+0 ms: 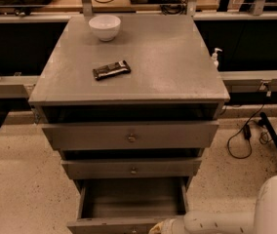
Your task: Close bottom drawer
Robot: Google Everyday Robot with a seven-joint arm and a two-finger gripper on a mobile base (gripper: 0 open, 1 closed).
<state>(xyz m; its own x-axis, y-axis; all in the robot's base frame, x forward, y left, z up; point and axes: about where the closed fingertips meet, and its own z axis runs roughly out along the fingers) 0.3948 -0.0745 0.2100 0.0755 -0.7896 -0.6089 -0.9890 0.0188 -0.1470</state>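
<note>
Horizontally, the arm (pixel 216 222) extends, gripper (pixel 159 227) at the bottom drawer (pixel 133 199) front.

White arm low in the frame
The arm (pixel 216 222) runs level along the bottom edge from a rounded bulk at lower right, ending in the gripper (pixel 160 226) at bottom centre, pointing left.

We get one view only: high, in front of the cabinet (pixel 128 112), facing down and forward across the worktop (pixel 177 72). Fairly near; the lower edge cuts the open bottom drawer (pixel 133 199), where the claw (pixel 159 226) sits at its front, arm (pixel 226 222) at lower right.
</note>
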